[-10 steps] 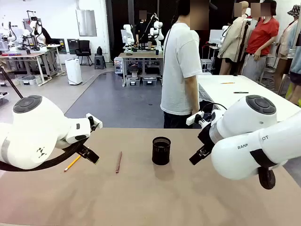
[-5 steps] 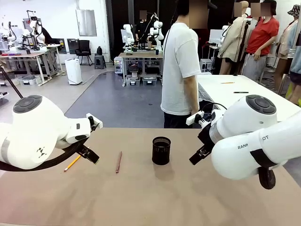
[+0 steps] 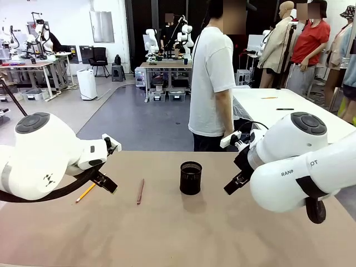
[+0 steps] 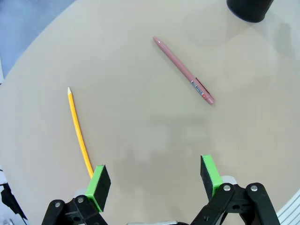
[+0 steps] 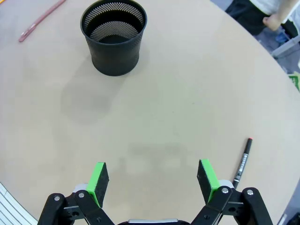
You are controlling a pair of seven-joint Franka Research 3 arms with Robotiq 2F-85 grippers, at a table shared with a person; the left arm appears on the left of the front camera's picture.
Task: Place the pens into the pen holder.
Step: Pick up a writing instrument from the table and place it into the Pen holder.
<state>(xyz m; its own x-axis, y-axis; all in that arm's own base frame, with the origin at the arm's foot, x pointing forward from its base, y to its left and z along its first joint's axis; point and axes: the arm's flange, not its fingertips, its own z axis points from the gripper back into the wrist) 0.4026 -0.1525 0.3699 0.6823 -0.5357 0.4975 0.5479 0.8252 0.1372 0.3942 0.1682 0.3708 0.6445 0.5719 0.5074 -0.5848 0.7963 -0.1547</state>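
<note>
The left gripper (image 4: pixel 153 174) is held open, its green pads set wide apart and gripping nothing, and it is hung just above the table (image 4: pixel 140 122). In the front view the left arm is seen entering from the left side, with the wrist tilted down and inward toward the table's middle. The yellow pencil (image 4: pixel 78 136) is laid flat just beside one pad, and its near end is hidden behind that pad. The reddish pen (image 4: pixel 183 71) is laid flat farther out, between the pencil and the pen holder (image 5: pixel 114 37), apart from both.

The right gripper (image 5: pixel 152 176) is opened in the same wide way and is empty, and it is carried low over the table by the right arm, which is brought in from the right side. The black marker (image 5: pixel 242 161) is laid flat near one of its pads, with the red end turned away. The pen holder is placed upright near the middle of the table, well apart from both grippers, and all three pens are laid outside it
</note>
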